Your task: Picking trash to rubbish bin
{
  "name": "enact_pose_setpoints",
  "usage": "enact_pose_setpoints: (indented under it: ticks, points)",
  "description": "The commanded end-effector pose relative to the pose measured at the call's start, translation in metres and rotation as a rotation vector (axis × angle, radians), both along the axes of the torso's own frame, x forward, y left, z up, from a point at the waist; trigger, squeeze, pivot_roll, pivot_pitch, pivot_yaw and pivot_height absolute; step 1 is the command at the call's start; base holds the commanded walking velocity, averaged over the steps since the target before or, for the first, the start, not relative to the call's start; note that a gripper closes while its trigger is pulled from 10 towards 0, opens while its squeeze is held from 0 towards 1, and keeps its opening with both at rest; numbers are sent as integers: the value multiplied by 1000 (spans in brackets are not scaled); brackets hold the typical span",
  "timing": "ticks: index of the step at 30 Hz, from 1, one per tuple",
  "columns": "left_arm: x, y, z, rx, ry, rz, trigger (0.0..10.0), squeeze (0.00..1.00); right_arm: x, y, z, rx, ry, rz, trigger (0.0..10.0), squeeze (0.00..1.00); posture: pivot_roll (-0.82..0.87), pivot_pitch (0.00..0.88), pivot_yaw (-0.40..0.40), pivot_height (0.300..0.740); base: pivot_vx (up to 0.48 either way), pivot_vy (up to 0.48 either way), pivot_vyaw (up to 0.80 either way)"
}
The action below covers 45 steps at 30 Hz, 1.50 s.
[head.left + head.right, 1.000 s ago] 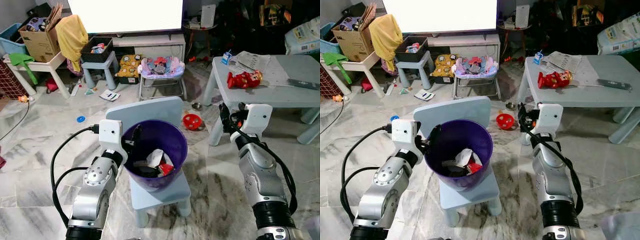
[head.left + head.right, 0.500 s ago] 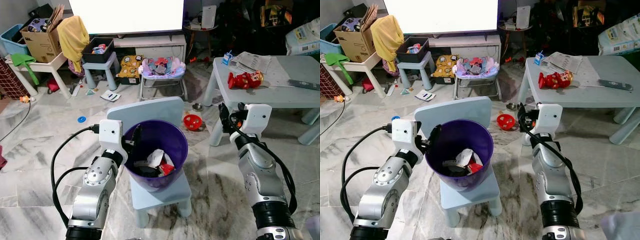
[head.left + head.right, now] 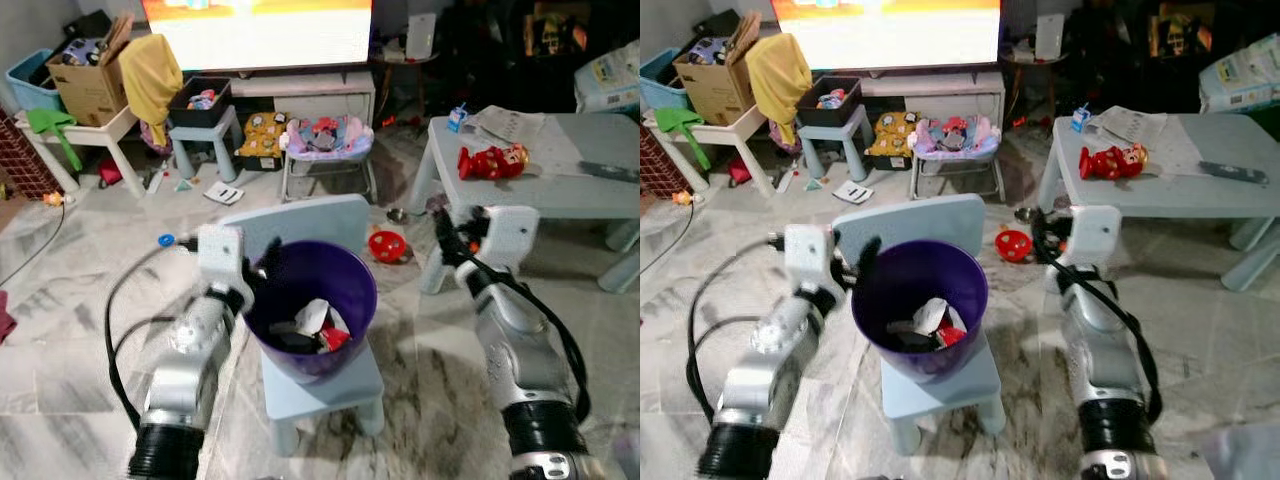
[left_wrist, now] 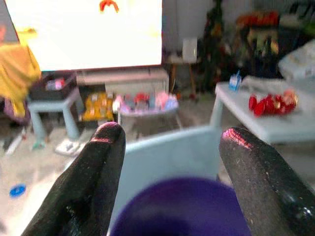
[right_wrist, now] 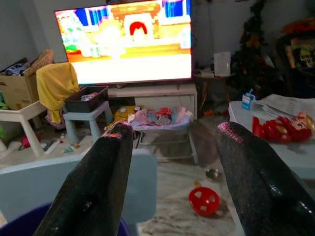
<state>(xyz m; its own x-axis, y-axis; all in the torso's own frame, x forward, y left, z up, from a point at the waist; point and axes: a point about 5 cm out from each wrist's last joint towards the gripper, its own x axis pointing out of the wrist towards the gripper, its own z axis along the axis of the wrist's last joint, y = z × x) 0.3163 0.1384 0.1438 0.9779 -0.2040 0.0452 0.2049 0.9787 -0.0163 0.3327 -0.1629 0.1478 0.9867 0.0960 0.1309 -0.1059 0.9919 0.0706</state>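
- Left eye view: my left claw [image 3: 262, 268] stood at the left rim of the purple rubbish bin [image 3: 345, 282], its black fingers above the rim. The bin sat on a small blue chair [image 3: 325, 385], raised, I judged, so trash could be dropped in from arm height. White and red trash [image 3: 318, 322] already lay inside it.
- Right eye view: my right claw [image 3: 1042, 238] hung beside the bin, level with its rim and holding nothing, between the chair and the grey counter [image 3: 1200, 190] that carried a red toy [image 3: 1110, 160]. A red ball [image 3: 1012, 243] lay on the marble floor [image 3: 1200, 330] beyond the chair; whether it counted as trash, I could not tell.
- Left wrist view: my left claw's two fingers [image 4: 88, 182] were spread wide and empty, the bin's rim between them and the chair back beyond, so I judged the hand was steadying or clearing the bin, not carrying.
- Right wrist view: my right claw's fingers [image 5: 98, 182] were likewise parted and bare, aimed past the chair toward the ball and the television [image 5: 128, 39].
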Motion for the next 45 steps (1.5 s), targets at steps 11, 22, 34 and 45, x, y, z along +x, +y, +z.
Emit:
enact_pose_setpoints:
  ticks: [11,22,34,45]
  points:
    - [3,15,3,4,-28,70,10000,0,3,9,0,12,24,27,10000,0,51,0,-1,740,0,0,0]
    - [17,7,16,-37,-68,101,10000,0,12,17,8,36,-18,-1,10000,0,48,0,17,740,0,0,0]
    - [23,8,22,-51,-72,106,10000,0,10,9,7,47,-16,-63,10000,0,14,0,78,740,0,0,0]
    - [19,6,19,-63,-53,97,10000,0,8,17,5,66,-2,-50,10000,0,25,0,81,740,0,0,-438]
